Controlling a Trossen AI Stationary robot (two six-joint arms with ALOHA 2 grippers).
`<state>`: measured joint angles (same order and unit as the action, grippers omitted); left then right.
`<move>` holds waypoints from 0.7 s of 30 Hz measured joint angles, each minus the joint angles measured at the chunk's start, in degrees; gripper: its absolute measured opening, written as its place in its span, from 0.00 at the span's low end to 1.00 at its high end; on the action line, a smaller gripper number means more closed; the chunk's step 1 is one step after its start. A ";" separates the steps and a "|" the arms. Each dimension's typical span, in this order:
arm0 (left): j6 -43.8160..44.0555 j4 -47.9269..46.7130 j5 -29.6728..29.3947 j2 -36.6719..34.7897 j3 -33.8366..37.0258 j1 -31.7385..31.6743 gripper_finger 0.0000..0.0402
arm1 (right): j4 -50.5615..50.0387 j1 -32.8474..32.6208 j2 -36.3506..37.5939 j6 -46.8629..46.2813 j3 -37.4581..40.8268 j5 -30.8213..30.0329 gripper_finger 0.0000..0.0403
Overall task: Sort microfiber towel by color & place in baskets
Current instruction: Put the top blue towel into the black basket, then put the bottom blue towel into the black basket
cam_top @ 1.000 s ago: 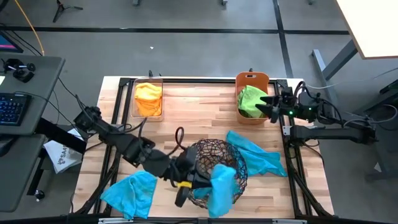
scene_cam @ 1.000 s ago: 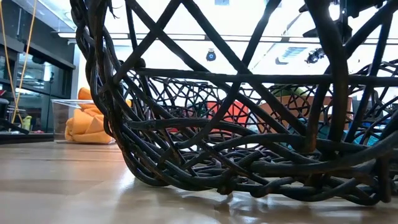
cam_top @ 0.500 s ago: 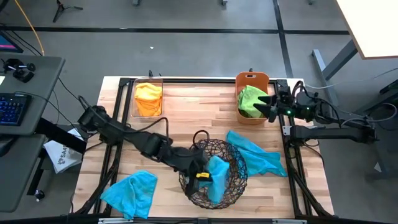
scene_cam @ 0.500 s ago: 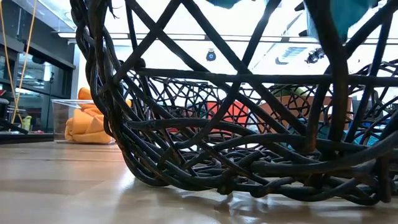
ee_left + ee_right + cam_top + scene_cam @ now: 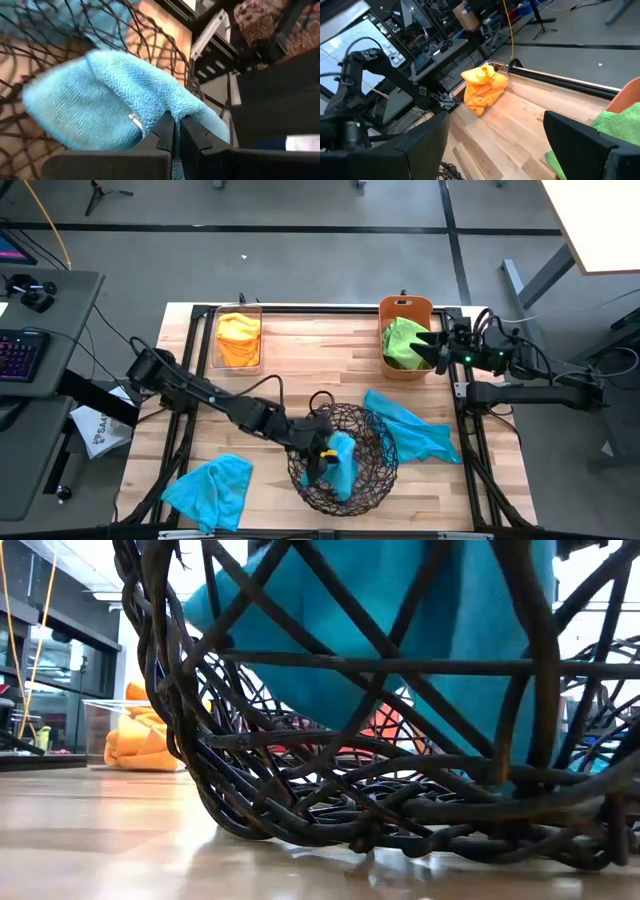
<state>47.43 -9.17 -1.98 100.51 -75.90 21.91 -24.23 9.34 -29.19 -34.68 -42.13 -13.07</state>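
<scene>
My left gripper (image 5: 326, 457) is over the round dark wire-mesh bowl (image 5: 372, 480), shut on a turquoise towel (image 5: 342, 463) that hangs down into the bowl (image 5: 300, 790). A second turquoise towel (image 5: 212, 488) lies on the table's near left. A third (image 5: 418, 430) lies right of the bowl, one part against the bowl's rim. Orange towels (image 5: 239, 337) fill the clear bin (image 5: 216, 350) at the far left. Green towels (image 5: 402, 340) sit in the salmon-orange bin (image 5: 406, 306) at the far right. My right gripper (image 5: 436, 346) is open beside that bin. My left gripper pinches the turquoise towel at a bunched fold (image 5: 172, 107) between its two fingers (image 5: 164, 131), coming from the table's left and slanting down. The cloth drapes slack off the fingertips, and its lower part (image 5: 460, 670) hangs inside the wire bowl.
A black metal frame (image 5: 330, 308) rims the wooden table. The middle of the table between the bins and the bowl is bare wood (image 5: 320, 360). A desk with a keyboard (image 5: 20, 352) stands off the table's left.
My left gripper has lowered the turquoise towel from high above the bowl down into it. The towel, at first held in the air high above the bowl, now hangs inside the bowl. My right arm has kept still.
</scene>
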 joint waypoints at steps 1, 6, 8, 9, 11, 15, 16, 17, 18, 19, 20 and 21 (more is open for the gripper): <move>-0.24 0.00 0.65 0.00 0.00 0.02 0.00 | 0.32 0.00 0.00 -0.02 0.00 -0.02 0.80; -1.57 0.01 4.22 -0.19 -0.22 -0.84 0.00 | 2.02 0.00 0.04 0.01 0.00 0.00 0.80; -2.55 -0.01 5.62 -0.28 -0.22 -1.37 0.00 | 2.74 0.00 0.04 0.05 0.00 -0.02 0.80; -2.91 -0.10 6.39 -0.31 -0.22 -1.59 0.00 | 2.94 0.00 0.04 0.04 0.00 -0.01 0.80; -3.05 -1.16 7.02 -0.63 -0.22 -1.90 0.01 | 3.27 -0.02 0.04 0.05 0.00 -0.01 0.80; -3.59 -4.55 7.46 -1.42 -0.20 -2.64 0.09 | 3.57 0.00 0.02 0.02 0.00 0.01 0.80; -3.60 -4.98 7.51 -1.66 -0.20 -2.94 0.12 | 3.76 0.00 0.02 0.01 0.00 0.01 0.80; -3.64 -5.54 7.48 -2.02 -0.20 -3.21 0.15 | 3.88 -0.01 0.02 0.01 0.00 0.06 0.80; -3.88 -6.50 7.48 -2.45 -0.20 -3.45 0.18 | 4.10 0.00 0.02 0.03 0.00 0.08 0.80; -4.26 -7.10 7.47 -2.82 -0.20 -3.72 0.21 | 4.39 0.00 0.02 0.02 0.00 0.10 0.80; -4.83 -7.17 7.45 -3.16 -0.20 -4.02 0.24 | 4.61 0.00 0.02 -0.12 0.00 0.20 0.80; -5.64 -7.38 7.45 -3.56 -0.20 -4.36 0.27 | 4.89 -0.02 0.02 -0.47 0.00 0.28 0.80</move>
<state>41.80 -16.55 5.48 96.95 -76.09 17.55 -19.34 9.33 -29.17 -35.15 -42.13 -12.79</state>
